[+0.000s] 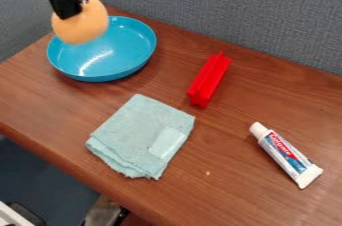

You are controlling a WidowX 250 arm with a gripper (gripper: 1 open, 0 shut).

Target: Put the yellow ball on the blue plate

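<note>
The yellow ball [80, 26] is an orange-yellow, slightly egg-shaped ball held in the air over the left rear rim of the blue plate [114, 58]. My gripper [67, 8] comes straight down from the top left and is shut on the ball's upper part; its black fingers hide the top of the ball. The blue plate is a round sky-blue dish at the table's back left with nothing lying in it. Whether the ball touches the rim behind it I cannot tell.
A red block [209, 78] lies right of the plate. A pale teal folded cloth [142, 135] sits near the front edge of the wooden table [254, 185]. A toothpaste tube [286, 154] lies at the right. A grey wall stands behind.
</note>
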